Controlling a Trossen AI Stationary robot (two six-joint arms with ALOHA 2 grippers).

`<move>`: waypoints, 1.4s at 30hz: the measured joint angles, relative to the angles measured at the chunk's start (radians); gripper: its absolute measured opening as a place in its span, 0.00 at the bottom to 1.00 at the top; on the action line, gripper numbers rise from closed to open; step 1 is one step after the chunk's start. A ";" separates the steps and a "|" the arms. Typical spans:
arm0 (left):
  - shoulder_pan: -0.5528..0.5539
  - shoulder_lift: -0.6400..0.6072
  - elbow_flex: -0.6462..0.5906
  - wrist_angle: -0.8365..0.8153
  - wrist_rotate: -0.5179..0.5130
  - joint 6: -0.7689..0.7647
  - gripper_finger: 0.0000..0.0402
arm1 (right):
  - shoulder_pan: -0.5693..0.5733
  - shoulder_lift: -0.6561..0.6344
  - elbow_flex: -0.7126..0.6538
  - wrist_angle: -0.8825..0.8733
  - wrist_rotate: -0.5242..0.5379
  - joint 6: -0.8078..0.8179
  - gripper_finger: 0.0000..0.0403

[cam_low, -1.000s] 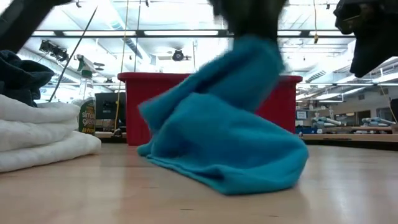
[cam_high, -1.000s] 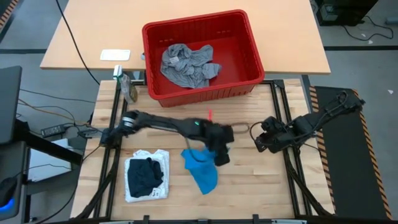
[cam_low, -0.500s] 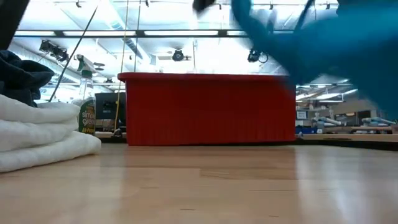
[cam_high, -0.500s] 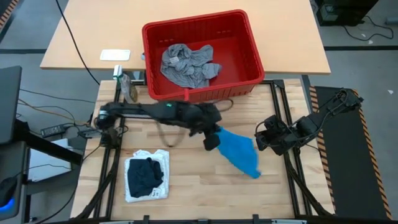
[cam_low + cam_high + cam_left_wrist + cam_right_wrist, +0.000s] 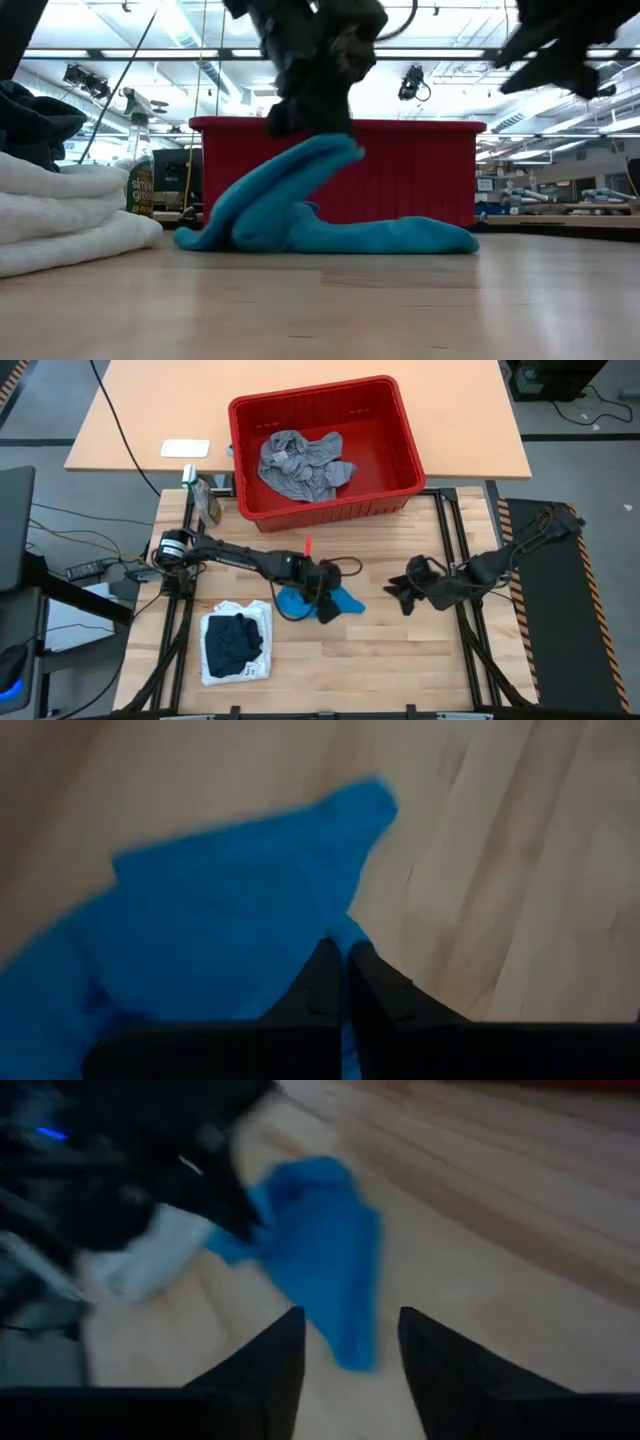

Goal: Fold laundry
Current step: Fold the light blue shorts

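while the left gripper [image 5: 326, 610] sits low over the middle of the wooden surface [image 5: 400, 660], its fingers [image 5: 322, 982] are clenched on a fold of the blue cloth [image 5: 340, 600]. low view: one edge of the blue cloth [image 5: 300, 215] is lifted up to the gripper [image 5: 310, 125], the rest lies flat on the surface and trails toward the right arm's side. left wrist view: both fingers pressed together, blue cloth [image 5: 220, 910] directly under and ahead of them.

right gripper [image 5: 400, 593] is near the blue cloth but apart from it, on the right side of the surface, off the wood in the low view [image 5: 560, 55]. right wrist view: its fingers [image 5: 265, 1360] are spread with a clear gap, nothing between them; blue cloth [image 5: 325, 1250] lies ahead on the wood.

navy garment [image 5: 232, 641] lies on top of the folded white cloth [image 5: 258, 618], near the left front corner of the surface, well apart from the blue cloth. low view shows the same stack at the picture's edge, white folds [image 5: 70, 225] beneath, navy [image 5: 35, 125] above.

red basket [image 5: 400, 440] sits at the back of the surface, against the tan table [image 5: 470, 410] behind. grey garment [image 5: 300, 465] is crumpled inside the basket, toward its left half. spray bottle [image 5: 207, 500] stands just beside the basket's left front corner. small white card [image 5: 186, 448] lies on the tan table.
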 joint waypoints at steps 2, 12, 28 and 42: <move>-0.013 0.002 -0.014 -0.013 0.013 -0.016 0.02 | -0.037 0.033 -0.082 0.220 -0.004 -0.059 0.49; -0.063 -0.135 -0.011 -0.119 -0.112 0.083 0.02 | -0.330 0.377 -0.214 0.780 -0.330 -0.354 0.44; -0.007 -0.183 -0.011 -0.133 -0.093 0.249 0.02 | -0.409 0.802 0.048 0.627 -0.595 -0.272 0.03; -0.001 -0.183 -0.115 -0.160 0.071 0.263 0.02 | -0.167 0.533 0.044 0.420 -0.614 0.094 0.13</move>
